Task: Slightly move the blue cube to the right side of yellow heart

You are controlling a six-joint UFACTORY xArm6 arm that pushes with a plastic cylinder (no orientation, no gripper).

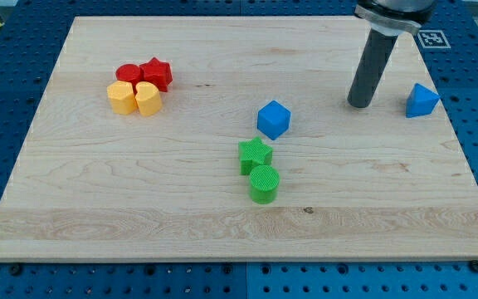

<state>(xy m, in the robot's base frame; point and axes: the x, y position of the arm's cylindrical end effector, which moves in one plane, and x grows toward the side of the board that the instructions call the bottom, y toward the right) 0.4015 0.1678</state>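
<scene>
The blue cube (274, 119) sits near the middle of the wooden board (139, 191). The yellow heart (148, 98) stands at the view's upper left, far left of the cube, in a cluster with other blocks. My tip (359, 103) rests on the board to the right of the blue cube and a little higher in the view, apart from it by about a block's width and a half. The rod rises from it to the view's top edge.
A yellow hexagon (122, 96), a red cylinder (129, 75) and a red star (156, 73) touch the yellow heart. A green star (255, 155) and a green cylinder (264, 183) lie just below the cube. A blue triangular block (421, 100) sits right of my tip.
</scene>
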